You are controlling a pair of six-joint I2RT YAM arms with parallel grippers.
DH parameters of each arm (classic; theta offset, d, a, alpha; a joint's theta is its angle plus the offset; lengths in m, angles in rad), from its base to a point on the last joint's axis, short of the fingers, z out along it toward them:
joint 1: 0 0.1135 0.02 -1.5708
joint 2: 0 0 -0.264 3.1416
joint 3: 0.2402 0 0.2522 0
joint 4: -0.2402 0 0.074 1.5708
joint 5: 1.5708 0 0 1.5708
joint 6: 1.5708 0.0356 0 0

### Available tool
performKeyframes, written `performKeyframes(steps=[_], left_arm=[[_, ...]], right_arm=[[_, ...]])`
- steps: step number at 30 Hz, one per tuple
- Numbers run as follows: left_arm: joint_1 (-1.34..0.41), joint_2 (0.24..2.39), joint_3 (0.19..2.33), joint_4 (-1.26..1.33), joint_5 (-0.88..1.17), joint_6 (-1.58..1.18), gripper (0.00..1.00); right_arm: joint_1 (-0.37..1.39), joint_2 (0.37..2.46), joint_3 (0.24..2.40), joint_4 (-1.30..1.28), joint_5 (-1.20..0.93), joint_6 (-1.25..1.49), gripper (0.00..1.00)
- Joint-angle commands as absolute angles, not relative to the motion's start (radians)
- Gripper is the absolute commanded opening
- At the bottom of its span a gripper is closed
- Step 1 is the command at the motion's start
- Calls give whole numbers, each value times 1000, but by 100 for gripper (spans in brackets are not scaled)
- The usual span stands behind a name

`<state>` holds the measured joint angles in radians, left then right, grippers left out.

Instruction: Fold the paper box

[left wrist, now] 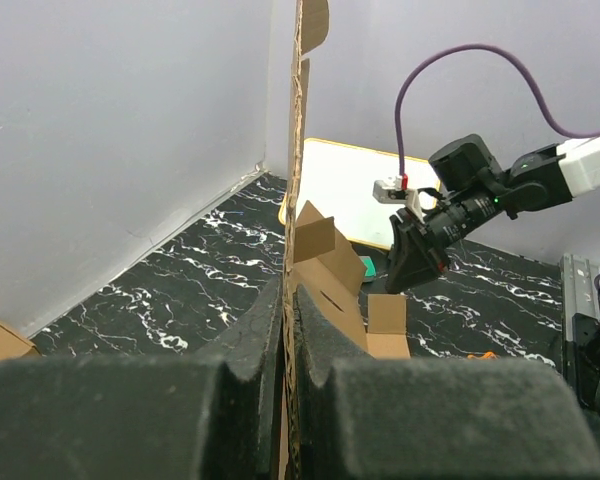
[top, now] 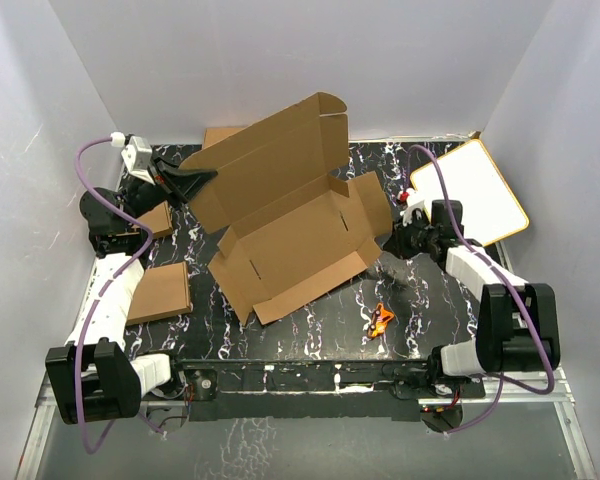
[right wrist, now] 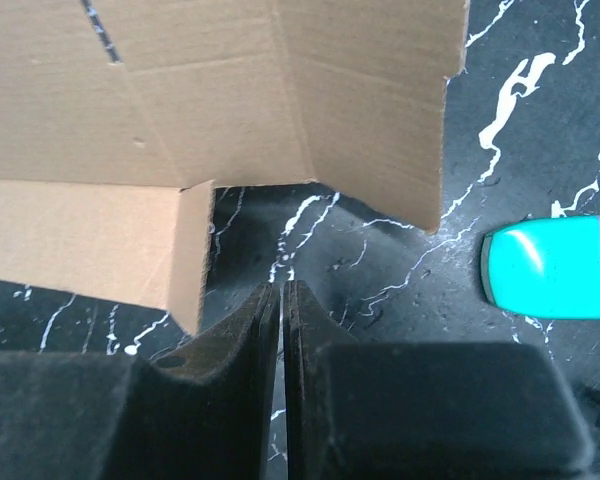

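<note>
The paper box (top: 290, 225) lies mid-table, half open, with its large panel tilted up toward the back wall. Your left gripper (left wrist: 288, 305) is clamped on that panel's left edge. Your right gripper (right wrist: 281, 292) has its fingers pressed together on nothing, low over the table (top: 420, 300) just beside the box's right flap.

- **Right side:** a teal object (right wrist: 545, 268) lies close to the right gripper, and a white board (top: 477, 190) sits behind it.
- **Front:** a small orange thing (top: 381, 320) lies in front of the box.
- **Left side:** a flat cardboard piece (top: 160, 292) rests by your left arm.

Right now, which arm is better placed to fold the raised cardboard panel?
Probably left: the left gripper is shut on the raised panel of the paper box; the right gripper is shut, empty, beside a flap.
</note>
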<state>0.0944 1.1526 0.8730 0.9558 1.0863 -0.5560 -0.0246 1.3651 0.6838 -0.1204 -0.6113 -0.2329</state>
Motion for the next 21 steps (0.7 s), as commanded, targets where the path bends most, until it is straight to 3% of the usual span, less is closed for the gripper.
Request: performKeyframes(steps=[1,12,21], left_arm=[[90,1123,876,974,1063,-545,0],[84,1131,889,906,1051,-503,0],[53,1151,914,858,1033,-462,0]], right_arm=[[23,1415,751,-75,-531,-297,12],[84,1372,741,-99,-770,-379,10],[133,1395,748,-163,-813,-446,9]])
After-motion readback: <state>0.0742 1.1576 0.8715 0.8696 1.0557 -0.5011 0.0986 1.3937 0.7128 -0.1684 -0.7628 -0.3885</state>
